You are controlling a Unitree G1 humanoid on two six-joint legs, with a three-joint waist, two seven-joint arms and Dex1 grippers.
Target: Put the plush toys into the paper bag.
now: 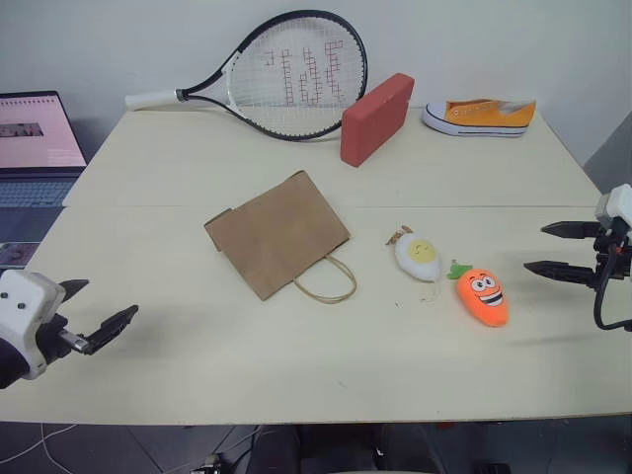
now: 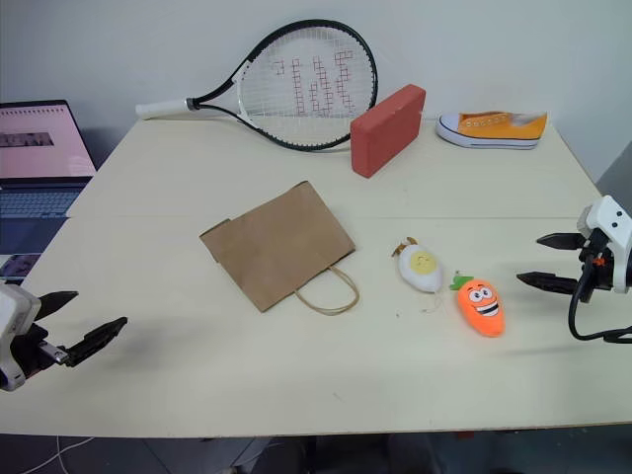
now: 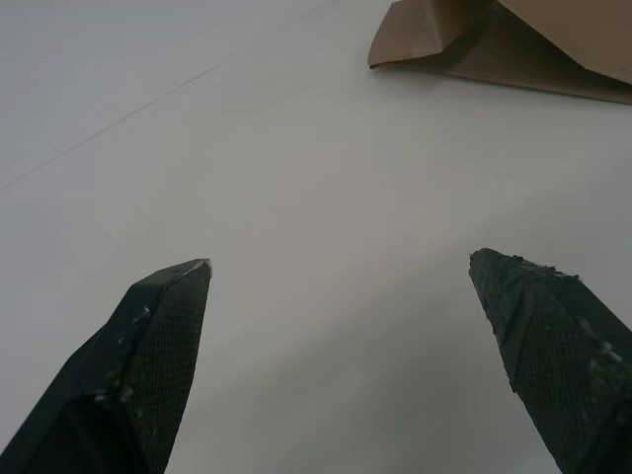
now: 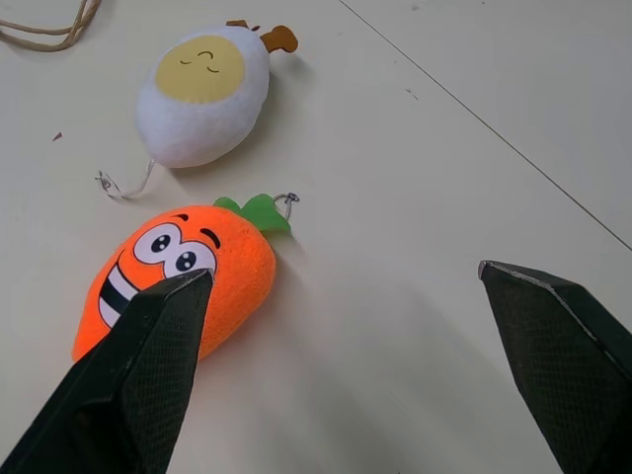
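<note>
No brand or label can be read on anything; the racket (image 1: 296, 74) strings carry a red pattern that cannot be made out as letters, and the laptop (image 1: 38, 148) screen is too small to read.

The right gripper (image 1: 553, 249) hangs released, fingers spread wide and empty, near the table's (image 1: 296, 375) right edge. Two plush toys lie just inboard of it: one orange carrot (image 1: 483, 295) nearest its fingertips, and one white egg (image 1: 418, 256) just beyond, the two close together but apart. Bare tabletop separates the fingers from the carrot.

The left gripper (image 1: 99, 311) is likewise released and empty, over the table's front-left corner. One paper bag (image 1: 276, 233) lies flat well ahead and to the right of it, its cord handle (image 1: 326, 279) trailing toward the egg, with open surface between.

Along the far edge sit one racket, one red block (image 1: 376, 118) and one sneaker (image 1: 481, 116), well beyond both grippers.
</note>
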